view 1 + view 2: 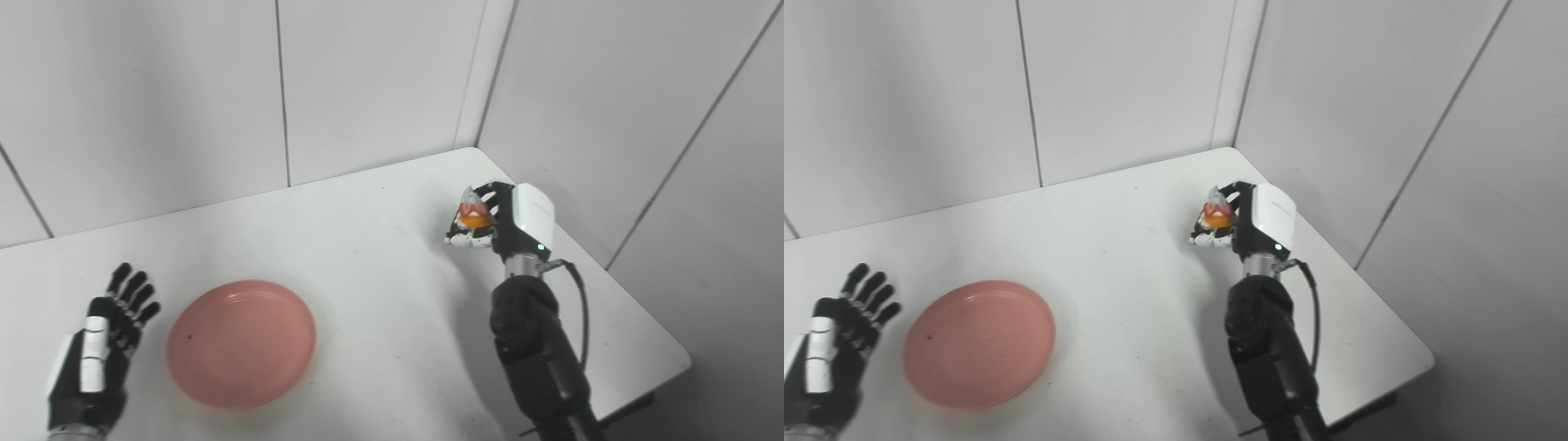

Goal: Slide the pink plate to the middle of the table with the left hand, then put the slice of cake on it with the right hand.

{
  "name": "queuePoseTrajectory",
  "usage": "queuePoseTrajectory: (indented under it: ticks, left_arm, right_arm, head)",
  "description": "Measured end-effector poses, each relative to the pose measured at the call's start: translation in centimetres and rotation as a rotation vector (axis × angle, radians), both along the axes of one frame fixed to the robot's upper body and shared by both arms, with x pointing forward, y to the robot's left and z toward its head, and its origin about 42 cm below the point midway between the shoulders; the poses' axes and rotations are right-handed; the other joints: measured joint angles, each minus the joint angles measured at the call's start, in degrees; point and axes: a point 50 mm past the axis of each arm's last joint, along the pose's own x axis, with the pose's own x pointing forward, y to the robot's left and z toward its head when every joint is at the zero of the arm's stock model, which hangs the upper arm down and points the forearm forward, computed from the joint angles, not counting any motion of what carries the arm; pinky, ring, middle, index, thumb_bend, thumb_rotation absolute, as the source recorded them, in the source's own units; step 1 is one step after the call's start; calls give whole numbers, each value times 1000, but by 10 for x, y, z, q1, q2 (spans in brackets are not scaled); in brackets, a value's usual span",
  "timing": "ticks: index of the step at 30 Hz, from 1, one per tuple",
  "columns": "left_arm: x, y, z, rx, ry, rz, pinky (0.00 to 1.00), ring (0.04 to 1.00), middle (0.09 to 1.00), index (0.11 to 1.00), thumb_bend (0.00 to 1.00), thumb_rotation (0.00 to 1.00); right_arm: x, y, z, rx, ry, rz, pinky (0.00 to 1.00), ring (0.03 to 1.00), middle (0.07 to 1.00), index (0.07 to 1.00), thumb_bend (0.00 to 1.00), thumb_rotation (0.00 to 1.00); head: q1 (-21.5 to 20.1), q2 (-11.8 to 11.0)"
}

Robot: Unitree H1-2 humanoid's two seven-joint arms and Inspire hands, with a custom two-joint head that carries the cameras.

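You see the pink plate point(241, 343) flat on the white table point(367, 257), left of its middle and near the front edge. Your left hand point(101, 349) rests just beside the plate's left rim, fingers spread and pointing away, holding nothing and not touching the plate. Your right hand point(490, 217) is well apart, near the table's far right corner, its fingers curled around the cake point(473, 211), whose orange and red top shows between them.

Each robot hand, left point(101, 343) and right point(505, 220), is black with white back plates. The right one shows a green light, silver wrist collar, black cable.
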Motion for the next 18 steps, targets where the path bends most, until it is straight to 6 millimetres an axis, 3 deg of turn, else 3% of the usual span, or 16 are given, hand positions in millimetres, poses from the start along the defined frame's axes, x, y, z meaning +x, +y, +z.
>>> queuePoseTrajectory:
  ticks: [3, 7, 8, 11, 18]
  left_arm:
    - [-8, -9, -2, 20, 2, 3, 951, 968, 966, 952, 646, 1000]
    - [-16, -26, -3, 26, 19, 13, 979, 989, 978, 960, 661, 1000]
    - [-17, -30, -4, 20, 21, 16, 988, 994, 983, 965, 663, 1000]
    - [-19, -38, -4, 33, 20, 13, 988, 993, 986, 969, 666, 1000]
    - [-19, -45, -5, 39, 17, 29, 1000, 997, 995, 985, 646, 1000]
  right_arm:
    - [-7, 5, 17, -5, -41, 57, 217, 307, 406, 522, 518, 0]
    - [-18, 23, 32, 11, -72, 173, 205, 290, 467, 490, 524, 0]
    - [-19, 27, 33, 19, -71, 200, 212, 297, 437, 509, 520, 0]
    - [-23, 39, 37, 38, -69, 286, 220, 304, 466, 491, 525, 0]
    - [-30, 75, 29, 57, -52, 508, 236, 317, 413, 529, 517, 0]
  head:
    - [48, 0]
    - [77, 0]
    - [89, -1]
    - [117, -5]
    - [141, -9]
